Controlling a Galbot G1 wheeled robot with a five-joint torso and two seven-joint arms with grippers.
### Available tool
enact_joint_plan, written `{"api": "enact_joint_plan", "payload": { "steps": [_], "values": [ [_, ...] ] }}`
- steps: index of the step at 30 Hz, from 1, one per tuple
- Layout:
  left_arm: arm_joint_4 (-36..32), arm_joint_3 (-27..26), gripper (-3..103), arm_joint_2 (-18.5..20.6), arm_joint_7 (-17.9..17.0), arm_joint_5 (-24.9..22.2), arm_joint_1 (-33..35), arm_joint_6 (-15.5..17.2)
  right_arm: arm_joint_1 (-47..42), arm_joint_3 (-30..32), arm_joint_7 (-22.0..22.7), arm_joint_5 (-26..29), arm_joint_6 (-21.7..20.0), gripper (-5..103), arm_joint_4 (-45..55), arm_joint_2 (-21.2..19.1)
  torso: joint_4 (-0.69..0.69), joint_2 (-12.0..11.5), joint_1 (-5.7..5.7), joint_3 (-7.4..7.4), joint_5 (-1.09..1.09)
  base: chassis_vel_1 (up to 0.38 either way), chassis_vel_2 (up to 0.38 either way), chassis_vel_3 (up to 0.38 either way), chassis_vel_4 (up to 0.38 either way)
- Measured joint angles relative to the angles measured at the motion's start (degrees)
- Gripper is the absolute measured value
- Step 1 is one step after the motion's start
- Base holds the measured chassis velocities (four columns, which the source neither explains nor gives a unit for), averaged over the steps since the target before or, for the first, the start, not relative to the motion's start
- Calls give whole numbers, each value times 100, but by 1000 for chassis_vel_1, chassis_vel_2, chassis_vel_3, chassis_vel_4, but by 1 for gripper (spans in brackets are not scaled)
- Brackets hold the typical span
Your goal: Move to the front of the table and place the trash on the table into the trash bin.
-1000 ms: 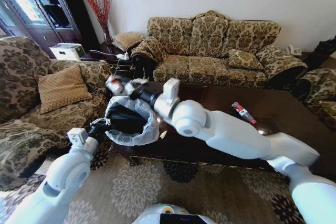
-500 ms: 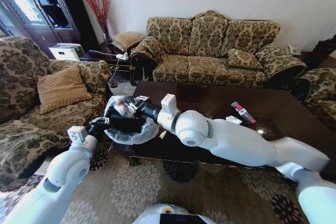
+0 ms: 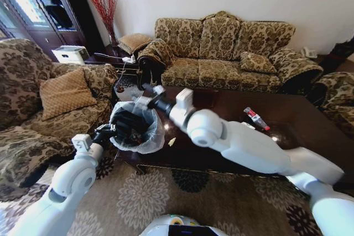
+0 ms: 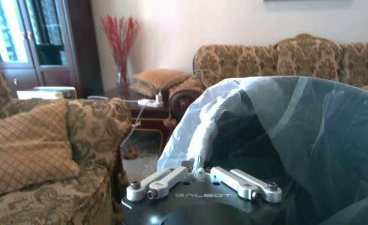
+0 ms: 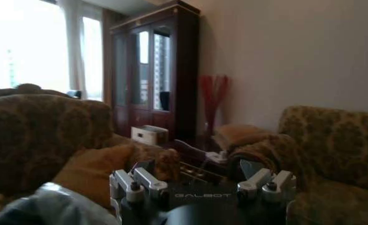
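Observation:
My left gripper is shut on the left rim of the trash bin, a dark bin lined with a crinkly white bag, and holds it up at the table's left end. My right gripper hovers just above the bin's far rim. In the right wrist view this gripper is open with nothing between its fingers. On the dark table lie a clear bottle with a red cap and a small yellowish scrap near the front edge.
A patterned sofa stands behind the table. An armchair with a tan cushion is close on the left of the bin. A side table with cables and a dark cabinet fill the far left corner. Floral carpet lies below.
My right gripper carried a red-and-white piece over the bin, came lower, and is now just above the far rim, open and empty. The left arm kept the bin nearly still.

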Motion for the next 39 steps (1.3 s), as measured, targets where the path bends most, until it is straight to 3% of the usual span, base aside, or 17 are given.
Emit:
{"api": "enact_joint_plan", "payload": {
  "steps": [2,3,5,7,8,9,11,17,20,27,39],
  "values": [
    [6,-28,1,-94,13,15,4,-52,-879,682,-169,-462,6,96,-271,-115,-2,0,0,0,0,0,0,0,0],
    [6,-28,1,-94,13,15,4,-52,-879,682,-169,-462,6,96,-271,-115,-2,0,0,0,0,0,0,0,0],
    [15,-44,1,-139,14,14,6,-71,-1834,1088,-392,-824,19,99,-534,-37,-5,0,0,0,7,0,0,0,0],
    [17,-44,1,-150,16,14,4,-83,-2054,1153,-449,-940,41,99,-611,21,-4,0,1,0,3,0,0,0,0],
    [18,-42,1,-180,23,14,-8,-104,-2603,1165,-610,-1340,204,100,-878,220,-3,0,0,0,-1,0,0,0,0],
    [18,-42,1,-180,23,14,-8,-104,-2603,1165,-610,-1340,204,100,-878,220,-3,0,0,0,-1,0,0,0,0],
    [-18,-42,1,-227,23,16,-1,-113,-3109,1019,-843,-1868,483,100,-1359,553,2,0,-1,0,-1,0,0,0,0],
    [-120,-67,1,-251,54,37,98,-119,-3460,837,-964,-2460,839,101,-2313,1162,2,0,-1,0,-2,0,0,0,0],
    [-134,-70,1,-222,314,163,176,-219,-3501,793,-1149,-2779,1145,99,-2980,1563,0,0,-1,0,-3,0,0,0,0],
    [-140,-64,1,-232,428,216,198,-254,-3453,735,-1248,-2879,1359,98,-3572,1857,1,0,-1,0,-2,0,0,0,0],
    [-108,-16,1,-173,433,205,169,-246,-3389,677,-1535,-3062,1474,58,-3877,1934,-1,1,-1,-2,-1,0,0,0,0]
  ]
}}
